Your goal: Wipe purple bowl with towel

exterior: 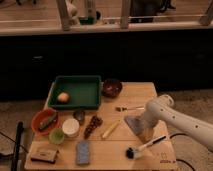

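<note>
The purple bowl [112, 87] stands at the back of the wooden table [135, 92], just right of the green tray. The grey-blue towel [133, 123] lies on the table's right half, one edge under the end of the white arm. My gripper [145, 130] is at the towel's right edge, low over the table, mostly hidden by the arm's wrist. The bowl is well behind and to the left of the gripper.
The green tray [75, 105] holds a yellowish round fruit [63, 97]. An orange bowl [36, 120], a light-green bowl [56, 136] and a white cup [70, 127] stand at the left. A blue-grey sponge [83, 152], a black brush [142, 147], a utensil [129, 108] and a yellow stick [110, 129] lie nearby.
</note>
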`<state>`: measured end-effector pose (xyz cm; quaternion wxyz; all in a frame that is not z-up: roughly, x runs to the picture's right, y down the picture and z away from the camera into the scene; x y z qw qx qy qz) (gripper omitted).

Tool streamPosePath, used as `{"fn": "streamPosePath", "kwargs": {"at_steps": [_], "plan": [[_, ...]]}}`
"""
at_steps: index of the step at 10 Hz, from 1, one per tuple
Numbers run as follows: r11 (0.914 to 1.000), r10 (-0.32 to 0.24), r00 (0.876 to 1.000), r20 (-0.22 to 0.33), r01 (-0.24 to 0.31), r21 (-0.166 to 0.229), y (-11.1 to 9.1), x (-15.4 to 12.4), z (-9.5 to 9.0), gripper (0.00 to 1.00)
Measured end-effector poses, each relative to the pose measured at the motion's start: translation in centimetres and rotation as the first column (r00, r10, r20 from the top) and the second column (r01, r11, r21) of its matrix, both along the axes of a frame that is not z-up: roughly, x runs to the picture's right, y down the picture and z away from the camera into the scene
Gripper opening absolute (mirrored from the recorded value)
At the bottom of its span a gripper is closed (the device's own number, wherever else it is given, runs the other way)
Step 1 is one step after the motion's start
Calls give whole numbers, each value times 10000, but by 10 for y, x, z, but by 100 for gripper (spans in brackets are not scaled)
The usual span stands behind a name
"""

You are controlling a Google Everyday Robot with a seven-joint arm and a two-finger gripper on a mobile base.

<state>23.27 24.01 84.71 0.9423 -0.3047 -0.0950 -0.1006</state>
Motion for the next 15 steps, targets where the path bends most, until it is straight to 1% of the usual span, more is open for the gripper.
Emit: {"fn": "streamPosePath", "kwargs": {"at_steps": [1, 2, 3, 5, 6, 7, 9, 10, 11, 13, 14, 15], "plan": [[10000, -3, 10000, -4, 3, -1, 0, 0, 0, 49], [10000, 9, 10000, -8, -9, 1, 0, 1, -1, 40], [10000, 27, 10000, -25, -27, 4, -1, 2, -2, 33], [10000, 24, 10000, 0, -24, 51, -6, 1, -5, 10], [10000, 13, 10000, -10, -13, 19, -5, 2, -7, 2], [10000, -41, 10000, -11, 41, 36, -7, 2, -8, 0], [10000, -58, 10000, -27, 58, -32, -8, 0, -7, 0], [9988, -383, 9991, -197, 377, -308, -11, -7, 0, 0], [9975, -570, 9982, -181, 562, -420, -17, -21, 6, 0], [9976, -517, 9984, -223, 507, -467, -15, -17, 2, 0], [9969, -620, 9978, -229, 608, -495, -15, -17, 2, 0], [9971, -600, 9979, -233, 588, -483, -15, -17, 2, 0]]}}
